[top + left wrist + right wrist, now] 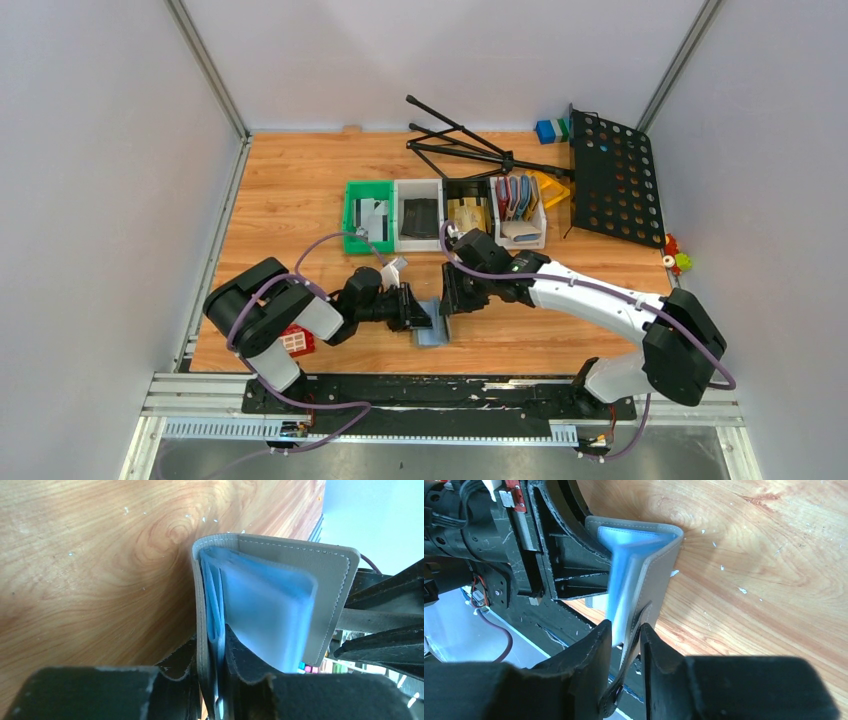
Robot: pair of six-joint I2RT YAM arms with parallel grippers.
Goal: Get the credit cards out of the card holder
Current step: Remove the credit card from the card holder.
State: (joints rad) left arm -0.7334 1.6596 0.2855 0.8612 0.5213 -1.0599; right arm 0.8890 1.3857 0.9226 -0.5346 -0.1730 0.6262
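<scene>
The grey-blue card holder (432, 327) stands half open on its edge near the table's front, between my two grippers. My left gripper (216, 652) is shut on one flap, pinching the grey cover and its pale blue pockets (265, 612). My right gripper (626, 635) is part open around the other flap (651, 580), one finger on the grey cover and the other on the pocket side. I cannot tell whether credit cards sit in the pockets. Pale grey cards (372, 216) lie in the green bin.
A row of bins stands behind: green (352, 222), white with a black flat item (418, 215), black with a tan item (467, 214), white with red and blue holders (519, 200). A black folded music stand (612, 178) lies at the back right. A red block (297, 341) sits under my left arm.
</scene>
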